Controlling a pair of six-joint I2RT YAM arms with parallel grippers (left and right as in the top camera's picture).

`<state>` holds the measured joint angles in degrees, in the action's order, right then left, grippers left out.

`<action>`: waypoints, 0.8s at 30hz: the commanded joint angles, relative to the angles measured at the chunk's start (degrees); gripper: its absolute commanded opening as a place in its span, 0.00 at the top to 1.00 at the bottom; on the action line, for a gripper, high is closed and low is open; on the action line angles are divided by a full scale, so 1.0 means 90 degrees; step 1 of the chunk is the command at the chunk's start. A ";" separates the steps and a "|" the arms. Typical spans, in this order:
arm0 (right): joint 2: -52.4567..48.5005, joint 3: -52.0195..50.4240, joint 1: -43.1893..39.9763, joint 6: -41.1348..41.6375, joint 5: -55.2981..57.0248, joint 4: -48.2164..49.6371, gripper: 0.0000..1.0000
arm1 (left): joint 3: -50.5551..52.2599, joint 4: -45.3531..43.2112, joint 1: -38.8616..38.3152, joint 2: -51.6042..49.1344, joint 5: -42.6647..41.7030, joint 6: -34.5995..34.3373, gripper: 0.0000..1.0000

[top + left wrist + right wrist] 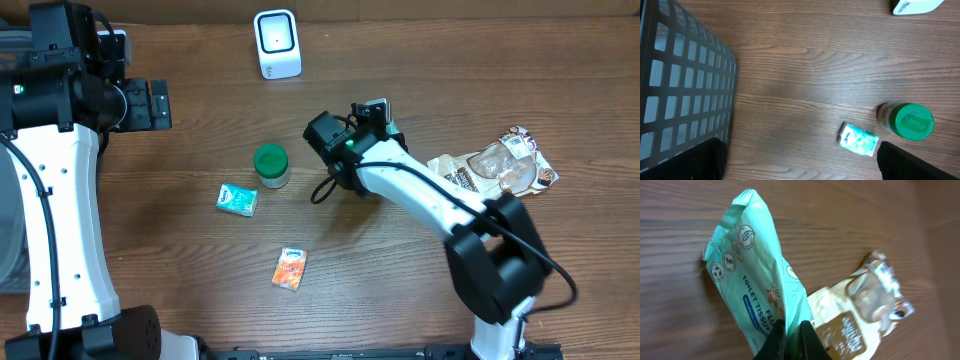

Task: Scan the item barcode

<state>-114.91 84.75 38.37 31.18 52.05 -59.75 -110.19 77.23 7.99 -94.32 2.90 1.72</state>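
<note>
Left gripper (pixel 158 105): jaws wide apart, nothing held; mesh basket (pixel 685 75) close by. Green-lid jar (pixel 271 165) and teal sachet (pixel 237 200) between the two grippers. Scanner (pixel 277 44) up-left of right gripper (pixel 790 332). Right gripper clamped tight on mint toilet tissue pack (pixel 755 270) (pinched at one edge, rest sticks out past fingers). Snack bag (pixel 495 168) on table beyond pack.

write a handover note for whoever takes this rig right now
Left gripper: open, empty, near the basket.
Right gripper: shut on the tissue pack.
Scanner: at the table's back edge, apart from the pack.
Jar, teal packet, orange packet and snack bag lie on the table.
Done: pack gripped.
Left: show its barcode, not visible here, to the scanner.
</note>
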 commanded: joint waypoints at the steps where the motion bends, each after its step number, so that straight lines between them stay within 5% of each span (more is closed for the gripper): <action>1: -0.0289 0.0041 0.0090 0.0250 0.1098 0.0102 0.96 | -0.0007 0.0010 0.0027 -0.0032 0.0056 0.0100 0.00; 9: -0.0930 0.0039 0.0546 0.0146 0.0872 0.0255 0.96 | -0.0007 0.0010 0.0027 -0.0032 0.0056 0.0100 0.00; 15: -0.0942 0.0039 0.1178 -0.0821 -0.0180 0.0469 0.83 | -0.0007 0.0010 0.0027 -0.0032 0.0056 0.0097 0.00; 20: -0.0942 0.0046 0.1447 -0.1020 -0.0801 0.0680 0.43 | -0.0007 0.0010 0.0027 -0.0032 0.0056 0.0097 0.01; 24: -0.0903 0.0102 0.1392 -0.0986 -0.1350 0.0721 0.40 | -0.0007 0.0010 0.0027 -0.0032 0.0056 0.0097 0.00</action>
<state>-123.28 84.75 51.88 22.85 45.25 -53.47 -110.19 77.23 7.99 -94.32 2.90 1.72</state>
